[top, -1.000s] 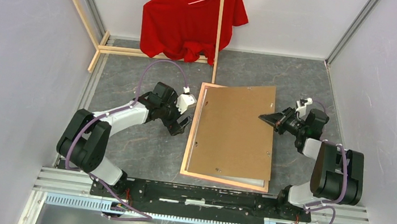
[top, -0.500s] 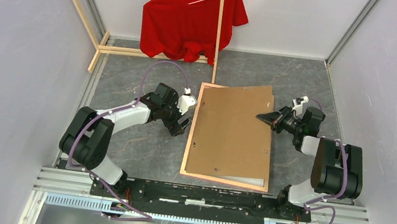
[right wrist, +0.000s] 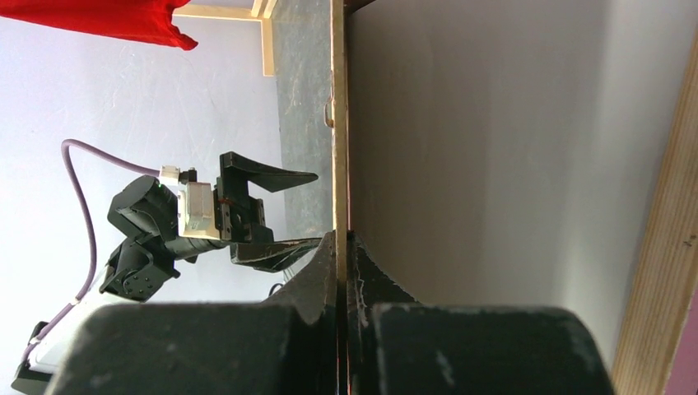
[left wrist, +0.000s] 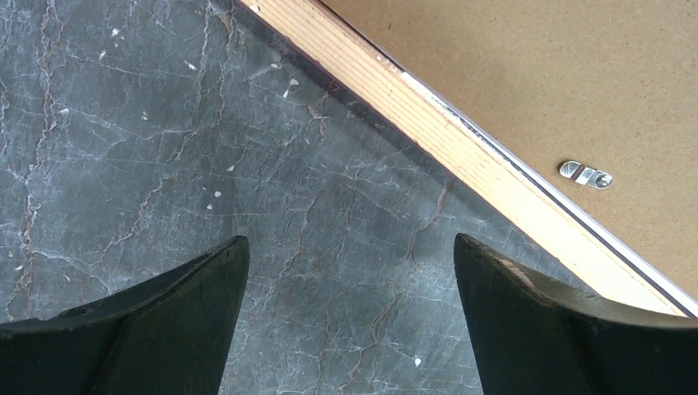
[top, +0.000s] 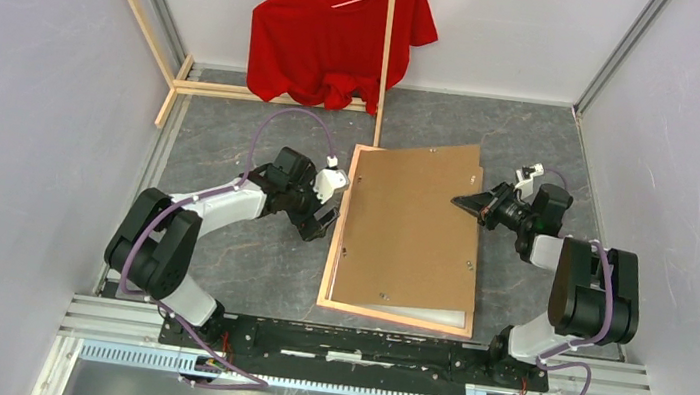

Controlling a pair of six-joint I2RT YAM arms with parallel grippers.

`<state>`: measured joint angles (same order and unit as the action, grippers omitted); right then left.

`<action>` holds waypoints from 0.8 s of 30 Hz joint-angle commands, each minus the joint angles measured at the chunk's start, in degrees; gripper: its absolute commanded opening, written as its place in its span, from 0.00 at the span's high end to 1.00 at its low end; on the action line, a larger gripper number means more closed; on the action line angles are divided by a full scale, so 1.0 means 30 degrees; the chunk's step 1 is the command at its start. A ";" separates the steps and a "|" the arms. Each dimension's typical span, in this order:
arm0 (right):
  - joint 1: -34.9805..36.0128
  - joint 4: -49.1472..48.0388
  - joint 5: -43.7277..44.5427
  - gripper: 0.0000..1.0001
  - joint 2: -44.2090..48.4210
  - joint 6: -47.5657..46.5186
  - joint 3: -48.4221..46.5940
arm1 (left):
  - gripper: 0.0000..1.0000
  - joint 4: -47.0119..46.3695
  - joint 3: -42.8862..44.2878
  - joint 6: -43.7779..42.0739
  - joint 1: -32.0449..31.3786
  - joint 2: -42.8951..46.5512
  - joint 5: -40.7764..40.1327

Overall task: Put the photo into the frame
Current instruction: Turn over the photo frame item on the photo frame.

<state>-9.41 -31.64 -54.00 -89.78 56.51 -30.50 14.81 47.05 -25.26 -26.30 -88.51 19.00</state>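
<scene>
one frame (left wrist: 449, 132) flat, centre | one board (top: 412, 230) on it, right edge pinched by right gripper (top: 459, 203) | one photo (top: 437, 316), white sliver underneath, near-right | left gripper (left wrist: 350, 247) spread wide beside frame's left edge, bare table (top: 220, 242) both sides

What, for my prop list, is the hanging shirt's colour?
The shirt is plain red; the top external view shows it best.

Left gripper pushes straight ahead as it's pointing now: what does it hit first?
Likely the table, as the open left gripper seems angled down; on a flatter line, the frame, at its pale wooden edge. Depth is unclear.
</scene>
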 commanded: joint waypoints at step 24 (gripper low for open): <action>0.1046 -0.2535 0.1604 1.00 0.0607 -0.0089 0.1575 | 0.00 -0.0668 -0.0409 -0.1312 -0.1042 -0.0193 -0.0476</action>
<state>-8.12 -39.92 -50.59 -88.86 59.75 -23.66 14.79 46.41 -27.16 -28.86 -88.58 17.82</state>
